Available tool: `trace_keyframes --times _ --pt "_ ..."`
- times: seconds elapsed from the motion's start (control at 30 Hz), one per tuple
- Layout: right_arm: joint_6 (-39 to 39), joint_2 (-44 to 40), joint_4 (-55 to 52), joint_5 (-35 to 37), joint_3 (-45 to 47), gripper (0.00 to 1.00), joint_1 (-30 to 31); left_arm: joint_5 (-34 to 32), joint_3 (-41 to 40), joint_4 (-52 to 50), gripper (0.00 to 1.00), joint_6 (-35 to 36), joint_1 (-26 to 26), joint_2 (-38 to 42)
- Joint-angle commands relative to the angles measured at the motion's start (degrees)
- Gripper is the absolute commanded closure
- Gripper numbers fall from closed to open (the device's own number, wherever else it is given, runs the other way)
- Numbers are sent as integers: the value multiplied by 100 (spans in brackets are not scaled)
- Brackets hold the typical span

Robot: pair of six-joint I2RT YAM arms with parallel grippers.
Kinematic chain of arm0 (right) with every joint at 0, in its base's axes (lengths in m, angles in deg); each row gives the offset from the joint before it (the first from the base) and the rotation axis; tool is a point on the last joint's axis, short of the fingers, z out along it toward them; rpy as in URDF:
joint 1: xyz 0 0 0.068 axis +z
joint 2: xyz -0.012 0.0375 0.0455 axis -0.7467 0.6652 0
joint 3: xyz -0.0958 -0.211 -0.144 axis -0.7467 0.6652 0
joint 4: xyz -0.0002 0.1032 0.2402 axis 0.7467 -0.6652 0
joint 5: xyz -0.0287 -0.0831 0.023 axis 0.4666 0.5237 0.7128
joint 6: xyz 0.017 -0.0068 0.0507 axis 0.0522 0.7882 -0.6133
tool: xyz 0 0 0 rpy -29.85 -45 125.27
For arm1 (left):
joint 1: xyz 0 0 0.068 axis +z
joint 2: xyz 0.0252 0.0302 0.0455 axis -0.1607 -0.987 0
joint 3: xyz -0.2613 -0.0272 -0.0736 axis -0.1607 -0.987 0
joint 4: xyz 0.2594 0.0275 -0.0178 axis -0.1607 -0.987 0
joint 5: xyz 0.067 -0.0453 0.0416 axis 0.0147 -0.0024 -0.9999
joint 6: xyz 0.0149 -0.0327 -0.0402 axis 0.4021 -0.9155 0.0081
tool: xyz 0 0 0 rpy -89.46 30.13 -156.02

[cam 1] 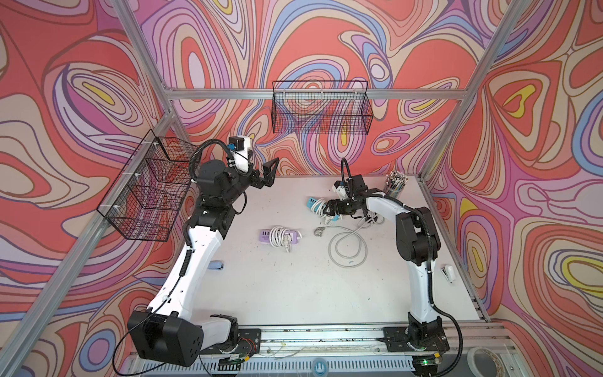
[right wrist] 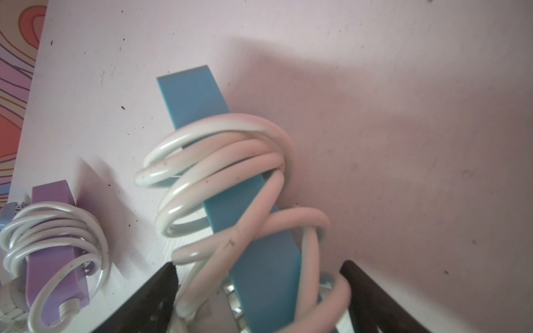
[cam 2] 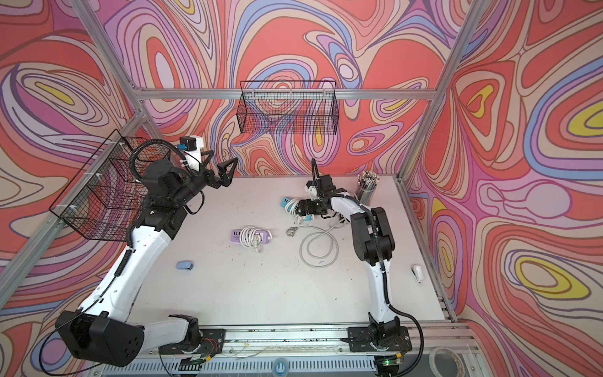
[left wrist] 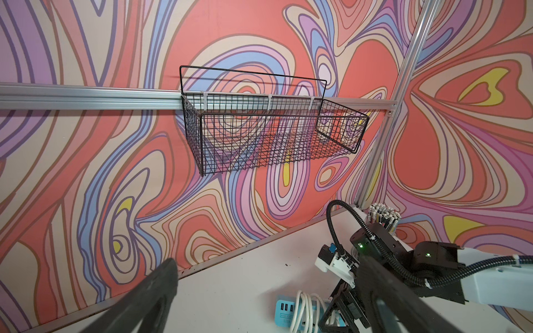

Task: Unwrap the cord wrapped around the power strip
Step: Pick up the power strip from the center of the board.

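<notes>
Black jaws of your right gripper (right wrist: 258,266) stand wide on either side of the near end of the flat blue plastic power strip (right wrist: 196,95). The thick white cord (right wrist: 225,150) coiled around it fills most of the gap, and you cannot tell whether the jaws press on those coils. The strip's long axis runs straight out ahead of that gripper, away from the right arm and toward the middle of the white table (cam 1: 293,293), so any pull on a coil has to work across it. Your left gripper (cam 1: 273,172) hangs raised near the back wall, spread fully and empty, well apart from the strip; the right arm is clearly nearer. A lilac power strip (cam 1: 266,235), also cord-wrapped, lies between the arms.
</notes>
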Motion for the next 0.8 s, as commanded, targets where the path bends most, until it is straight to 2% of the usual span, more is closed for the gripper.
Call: trace_keyframes --times 0.0,0.23,0.4,0.47,0.6,0.77 --pt "-60 248 68 -292 -103 17 26 90 11 57 0 94 49 33" --pt "-182 335 215 -521 -75 35 30 82 -3 64 0 107 43 49" --pt "-180 298 221 -612 -84 41 30 85 -3 75 0 110 45 57" --pt "-156 299 166 -648 -128 37 32 86 -11 85 0 113 51 66" --pt "-39 273 60 -691 -139 17 64 83 -21 94 0 112 56 77" --pt "213 333 -280 -365 -284 6 194 95 -21 104 0 107 63 78"
